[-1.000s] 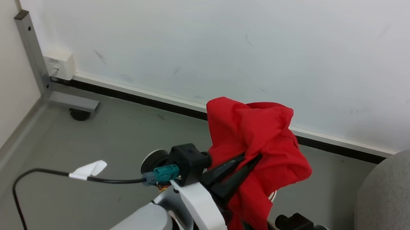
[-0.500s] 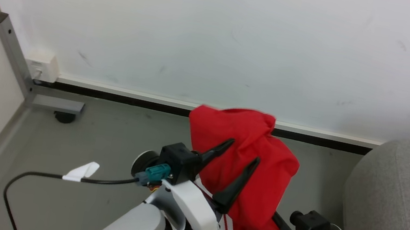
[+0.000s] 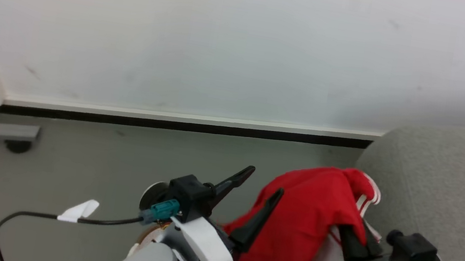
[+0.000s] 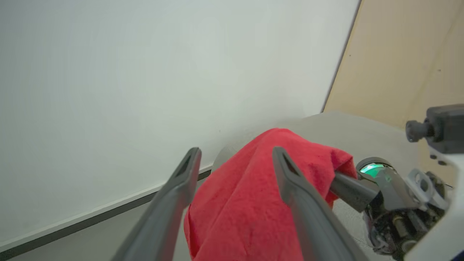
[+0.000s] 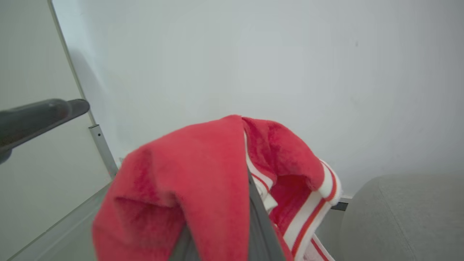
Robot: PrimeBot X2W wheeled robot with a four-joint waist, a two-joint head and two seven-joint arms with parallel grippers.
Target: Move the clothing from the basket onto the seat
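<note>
Freed by the left end effector [image 3: 266,180], now wide open and empty, the bright red soft fabric garment [image 3: 301,225] droops at lower centre from the right end effector [image 3: 356,246] clamped on its top fold, seemingly light and limp, best held bunched, beside the light-grey upholstered sofa [image 3: 448,183].

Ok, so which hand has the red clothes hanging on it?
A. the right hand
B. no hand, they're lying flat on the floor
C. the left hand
A: the clothing is draped over the fingers of the right hand, held up off the floor next to the seat, while the left hand stands open beside it.
</note>
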